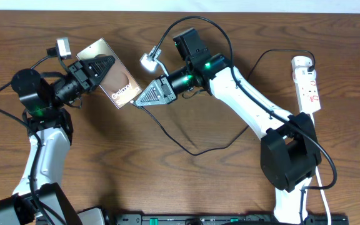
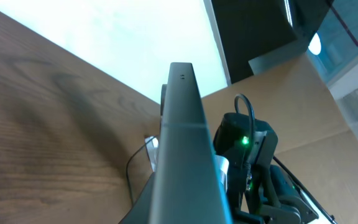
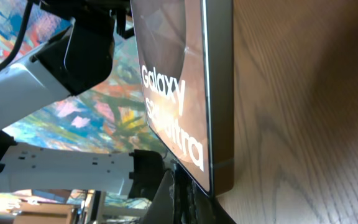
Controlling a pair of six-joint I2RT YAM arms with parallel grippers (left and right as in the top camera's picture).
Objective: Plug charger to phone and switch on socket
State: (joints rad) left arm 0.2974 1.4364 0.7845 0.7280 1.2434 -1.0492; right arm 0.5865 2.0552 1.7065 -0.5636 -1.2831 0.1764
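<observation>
Both arms are reaching in toward the middle from opposite sides, so the two wrists end up nearly nose to nose. The left arm comes up from the bottom-left corner, bends at the elbow and points its end effector [image 1: 108,67] to the right and a bit up, jaws clamped. The right arm stretches from its base at the lower right up and leftward, green light glowing on the wrist, with its end effector [image 1: 140,100] aimed left and shut tight. The two tips sit close together but apart.
</observation>
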